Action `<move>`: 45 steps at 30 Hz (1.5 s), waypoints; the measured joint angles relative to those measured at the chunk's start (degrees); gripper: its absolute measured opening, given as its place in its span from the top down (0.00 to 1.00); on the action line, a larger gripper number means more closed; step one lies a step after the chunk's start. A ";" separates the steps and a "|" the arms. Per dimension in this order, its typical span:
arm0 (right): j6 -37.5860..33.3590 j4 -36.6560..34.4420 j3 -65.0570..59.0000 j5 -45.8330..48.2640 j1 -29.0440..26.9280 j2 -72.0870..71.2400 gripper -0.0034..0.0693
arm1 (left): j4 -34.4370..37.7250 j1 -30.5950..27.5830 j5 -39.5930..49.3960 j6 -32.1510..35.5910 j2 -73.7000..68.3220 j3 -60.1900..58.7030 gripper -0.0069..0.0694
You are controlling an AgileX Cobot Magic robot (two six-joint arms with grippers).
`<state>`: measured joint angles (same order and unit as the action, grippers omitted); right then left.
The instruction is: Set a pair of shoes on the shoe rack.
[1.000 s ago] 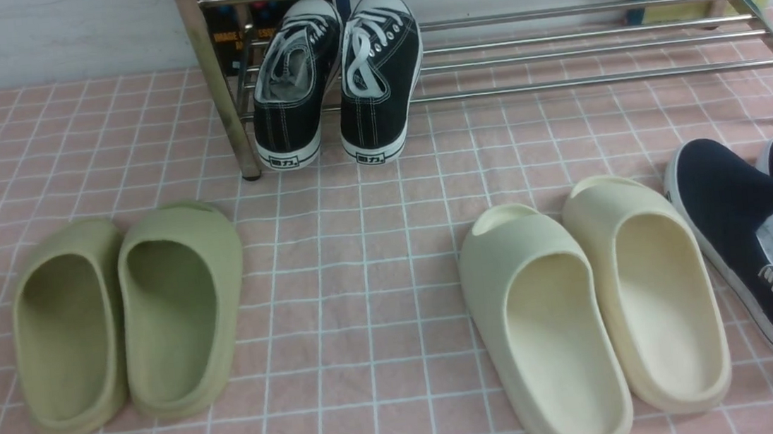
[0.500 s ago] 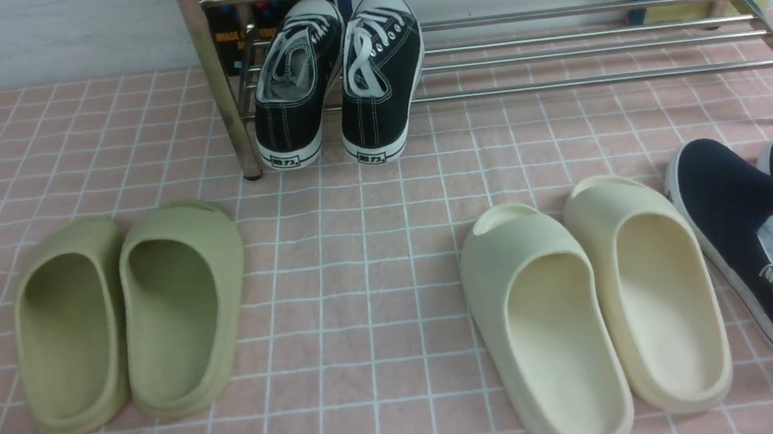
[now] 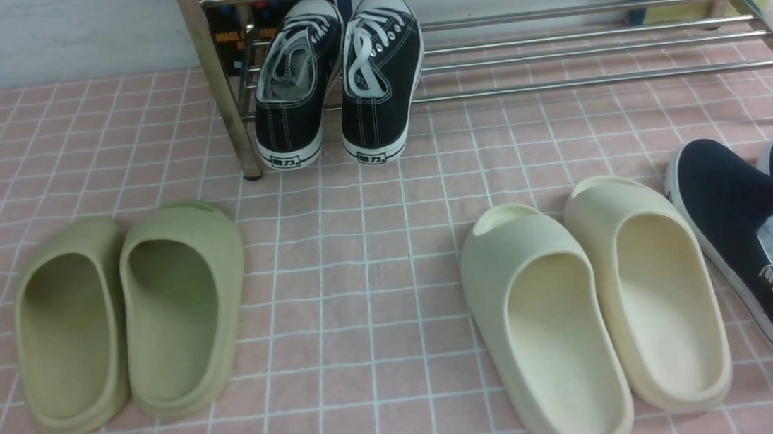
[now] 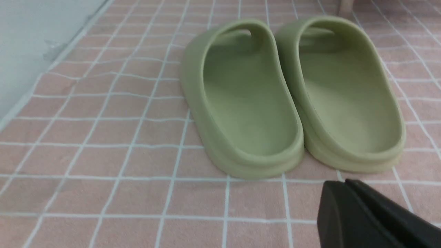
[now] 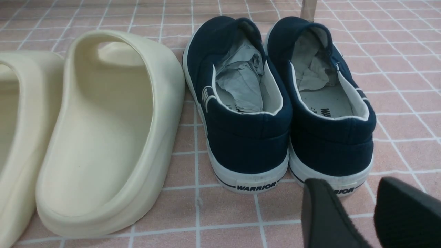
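Observation:
The two black canvas sneakers (image 3: 338,80) with white laces stand side by side on the chrome shoe rack (image 3: 590,48) at its left end, heels over the front bar toward me. My left gripper (image 4: 339,184) is shut and empty, low over the cloth just behind the green slides (image 4: 293,93). My right gripper (image 5: 348,187) is open and empty, just behind the heels of the navy slip-ons (image 5: 282,100). In the front view only a dark bit of the left arm shows at the bottom left corner.
Green foam slides (image 3: 130,316) lie at the left, cream foam slides (image 3: 593,303) at centre right, navy slip-ons (image 3: 761,245) at the far right, all on a pink checked cloth (image 3: 362,262). Books stand behind the rack. A wall edges the left side.
The dark part of the left arm at the bottom left of the front view has sunk lower and nearly left the picture. The shoes have not moved.

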<state>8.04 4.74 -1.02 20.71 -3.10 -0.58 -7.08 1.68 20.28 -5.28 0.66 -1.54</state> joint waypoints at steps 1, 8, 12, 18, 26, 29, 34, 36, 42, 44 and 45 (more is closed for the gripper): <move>0.00 0.00 0.00 0.00 0.00 0.00 0.62 | 0.74 0.14 0.19 0.55 0.00 0.05 0.89; 0.00 0.00 0.00 0.00 0.00 0.00 0.62 | 1.52 0.32 0.38 2.82 0.00 0.10 0.89; 0.00 0.00 0.00 0.00 0.00 0.00 0.62 | 1.55 0.27 0.38 2.97 0.00 0.10 0.89; 0.00 0.00 0.00 0.00 0.00 0.00 0.62 | 1.58 0.09 0.38 3.02 0.00 0.10 0.89; 0.00 0.00 0.00 0.00 0.00 0.00 0.62 | 1.58 -0.03 0.44 3.02 0.00 0.10 0.88; 0.00 0.00 0.00 0.00 0.00 0.00 0.62 | 1.58 -0.03 0.44 3.02 0.00 0.10 0.88; 0.00 0.00 0.00 0.00 0.00 0.00 0.62 | 1.58 -0.03 0.44 3.02 0.00 0.10 0.86; 0.00 0.00 0.00 0.00 0.00 0.00 0.62 | 1.58 -0.03 0.44 3.02 0.00 0.10 0.86; 0.00 -0.06 0.00 0.00 0.00 0.00 0.62 | 1.58 -0.03 0.51 3.02 0.00 0.10 0.85; 0.00 -0.06 0.00 0.00 0.00 0.00 0.62 | 1.58 -0.03 0.51 3.02 0.00 0.10 0.85; 0.00 -0.06 0.00 0.00 0.00 0.00 0.62 | 1.58 -0.03 0.51 3.02 0.00 0.10 0.85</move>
<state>8.04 4.69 -1.02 20.71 -3.10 -0.58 -5.50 1.65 20.79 -2.27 0.66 -1.44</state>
